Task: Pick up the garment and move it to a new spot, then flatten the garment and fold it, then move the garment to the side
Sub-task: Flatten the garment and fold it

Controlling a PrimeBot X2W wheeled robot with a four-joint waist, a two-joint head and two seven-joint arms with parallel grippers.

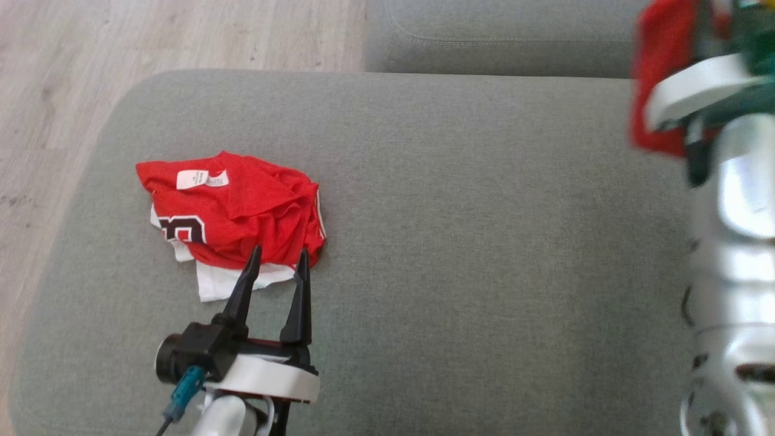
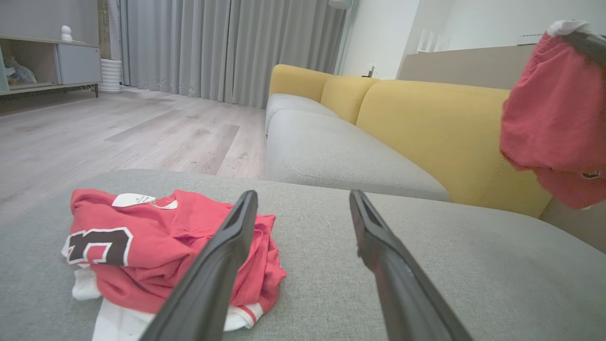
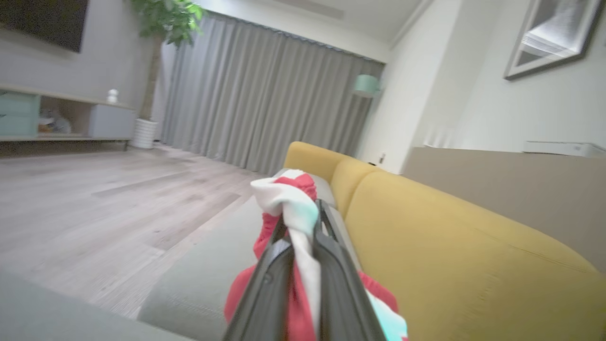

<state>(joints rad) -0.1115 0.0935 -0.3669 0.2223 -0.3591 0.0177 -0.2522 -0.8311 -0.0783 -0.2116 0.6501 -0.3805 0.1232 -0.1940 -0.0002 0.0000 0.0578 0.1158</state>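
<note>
Two red garments: one crumpled on the seat, one pinched aloft by the right arm.
Nearest, at 7 o'clock in the head view, the left gripper [image 1: 280, 249] stands with its dark fingers spread wide and nothing between them, their tips at the near edge of the crumpled jersey [image 1: 242, 206]. That jersey, red with a white hem, a white label and a dark numeral, lies bunched on the grey cushion [image 1: 484, 242] towards 9 o'clock. Farther off at 2 o'clock, well apart from the jersey, the held garment [image 1: 660, 60] hangs clear of the cushion. In the right wrist view the right gripper [image 3: 303, 213] is clamped on its red and white cloth, with a fold bulging above the fingertips. Beyond, at 12 o'clock, sits a second grey seat [image 1: 502, 36], and wood floor [image 1: 121, 48] at 10 o'clock.
</note>
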